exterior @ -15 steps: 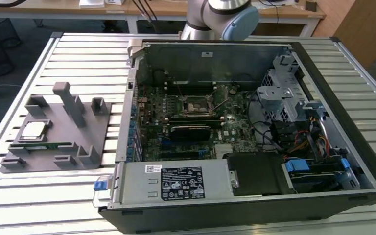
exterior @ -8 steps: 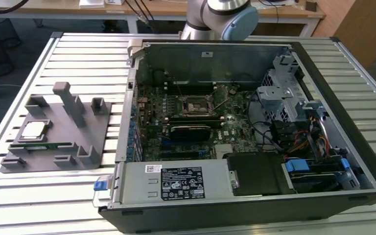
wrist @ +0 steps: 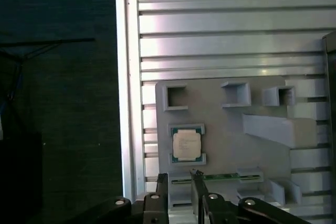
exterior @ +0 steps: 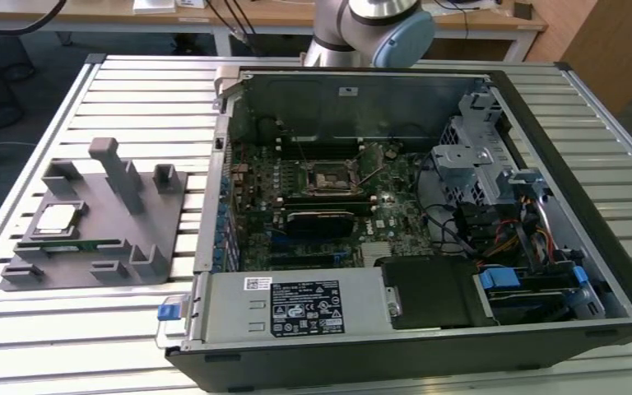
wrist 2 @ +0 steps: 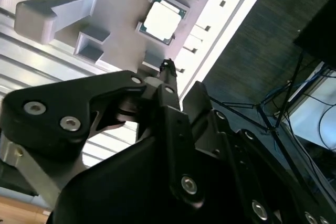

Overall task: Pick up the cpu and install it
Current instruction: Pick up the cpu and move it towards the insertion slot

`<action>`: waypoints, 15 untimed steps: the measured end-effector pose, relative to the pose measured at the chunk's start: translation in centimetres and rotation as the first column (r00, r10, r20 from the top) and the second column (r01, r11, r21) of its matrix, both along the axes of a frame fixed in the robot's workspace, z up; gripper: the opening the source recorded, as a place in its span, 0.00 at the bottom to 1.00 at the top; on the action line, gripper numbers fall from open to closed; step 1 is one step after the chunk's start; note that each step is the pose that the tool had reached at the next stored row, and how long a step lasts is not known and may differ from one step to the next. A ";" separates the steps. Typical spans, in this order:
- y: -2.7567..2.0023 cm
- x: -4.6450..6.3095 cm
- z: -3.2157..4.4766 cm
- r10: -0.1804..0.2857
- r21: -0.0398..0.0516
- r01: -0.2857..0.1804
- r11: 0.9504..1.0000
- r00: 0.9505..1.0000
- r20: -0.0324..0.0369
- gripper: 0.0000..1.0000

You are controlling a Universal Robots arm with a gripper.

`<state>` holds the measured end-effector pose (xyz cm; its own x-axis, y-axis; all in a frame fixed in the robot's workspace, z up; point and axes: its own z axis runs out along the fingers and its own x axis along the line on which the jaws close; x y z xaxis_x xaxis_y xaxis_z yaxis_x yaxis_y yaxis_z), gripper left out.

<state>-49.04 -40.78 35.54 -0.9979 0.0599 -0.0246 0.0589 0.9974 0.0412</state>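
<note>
My jaws stand apart with nothing between them, above the grey holder, over the side where the green memory stick lies. The cpu lies flat in its square seat on the holder, metal top up, just beside the stick and untouched. The holder rests on the slatted desk. An open computer case stands beside the holder, on the exterior view's right.
</note>
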 end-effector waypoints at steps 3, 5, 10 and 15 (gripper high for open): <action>0.15 0.4 -0.54 0.009 0.000 -0.009 1.000 1.000 0.000 0.41; 0.16 0.5 -0.93 0.034 0.000 -0.034 0.999 0.999 0.000 0.53; 0.16 0.5 -1.81 0.118 0.000 -0.118 0.993 0.993 0.000 0.64; 0.16 0.8 -2.73 0.151 0.000 -0.151 0.989 0.989 0.000 0.71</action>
<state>-48.29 -40.62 32.82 -0.9955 -0.0911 -0.0245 -0.0920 0.9949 0.0411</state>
